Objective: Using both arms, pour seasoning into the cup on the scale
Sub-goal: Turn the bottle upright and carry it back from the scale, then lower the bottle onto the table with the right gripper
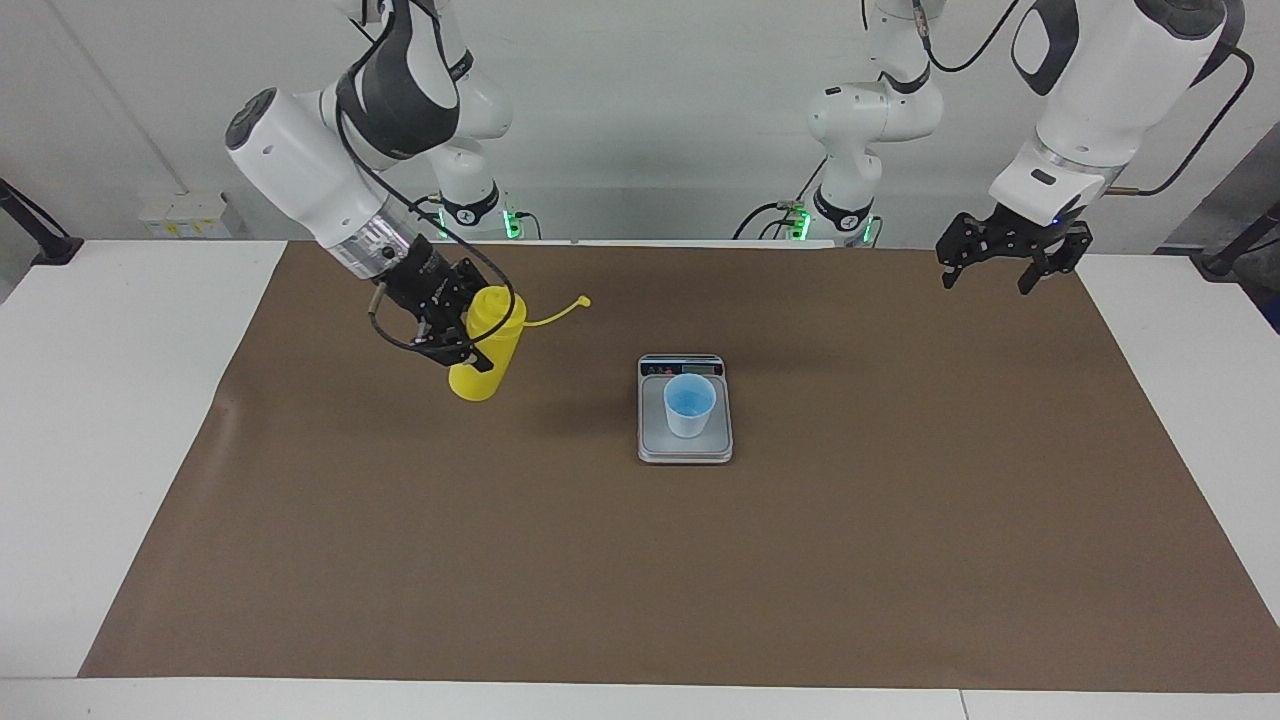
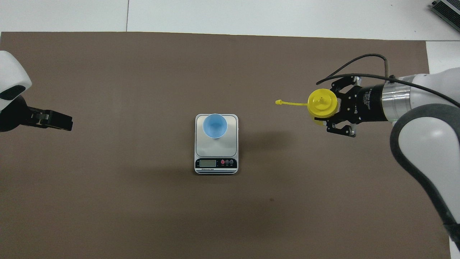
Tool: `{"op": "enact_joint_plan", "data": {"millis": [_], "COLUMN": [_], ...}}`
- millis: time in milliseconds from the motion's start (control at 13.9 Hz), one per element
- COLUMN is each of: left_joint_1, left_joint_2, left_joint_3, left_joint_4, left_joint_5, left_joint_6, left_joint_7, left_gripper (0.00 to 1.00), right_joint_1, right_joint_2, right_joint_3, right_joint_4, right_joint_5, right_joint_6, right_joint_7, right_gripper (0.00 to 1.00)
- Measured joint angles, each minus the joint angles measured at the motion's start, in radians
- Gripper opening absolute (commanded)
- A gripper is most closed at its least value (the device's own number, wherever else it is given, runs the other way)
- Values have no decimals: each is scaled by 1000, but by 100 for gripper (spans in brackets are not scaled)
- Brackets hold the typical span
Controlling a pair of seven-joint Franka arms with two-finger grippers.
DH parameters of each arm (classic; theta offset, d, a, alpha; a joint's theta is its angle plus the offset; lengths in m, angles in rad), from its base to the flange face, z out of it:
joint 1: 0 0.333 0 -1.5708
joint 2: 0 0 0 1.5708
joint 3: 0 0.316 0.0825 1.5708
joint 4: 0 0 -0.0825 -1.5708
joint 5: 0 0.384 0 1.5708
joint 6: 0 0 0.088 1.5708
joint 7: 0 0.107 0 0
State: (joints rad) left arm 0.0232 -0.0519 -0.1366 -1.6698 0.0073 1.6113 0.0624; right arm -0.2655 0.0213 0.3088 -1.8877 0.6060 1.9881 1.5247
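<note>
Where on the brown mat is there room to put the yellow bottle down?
Bare mat lies on every side of the scale holding the cup. The right hand holds the bottle over bare mat at its own end. Only the scale's spot is crowded.
</note>
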Motion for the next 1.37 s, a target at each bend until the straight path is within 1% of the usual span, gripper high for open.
{"op": "enact_joint_plan", "data": {"millis": [144,216,432,792,936,1368], "left_joint_1": [0,0,0,0,0,0], "left_joint_2": [0,0,0,0,0,0], "left_joint_3": [0,0,0,-2,-3,-3], "left_joint_4": [0,0,0,0,0,0], "left_joint_5": [0,0,0,0,0,0], "left_joint_6": [0,0,0,0,0,0], "left_joint_7": [0,0,0,0,0,0], "left_gripper": [100,100,100,100,100,100], "right_joint_1": [-87,-128,-204,-269,-280,-278], "right_joint_2": [23,49,138,232,256,260], "right_joint_3": [-3,-5,-7,-9,-14,-14], "right_joint_4": [-30,-42,-58,-90,-91,-89], "right_joint_5": [43,47,49,53,56,58], "right_joint_6": [-73,-96,-109,-138,-146,-172], "right_joint_7": [-140,-200,-319,-527,-586,-598], "right_gripper": [0,0,0,0,0,0]}}
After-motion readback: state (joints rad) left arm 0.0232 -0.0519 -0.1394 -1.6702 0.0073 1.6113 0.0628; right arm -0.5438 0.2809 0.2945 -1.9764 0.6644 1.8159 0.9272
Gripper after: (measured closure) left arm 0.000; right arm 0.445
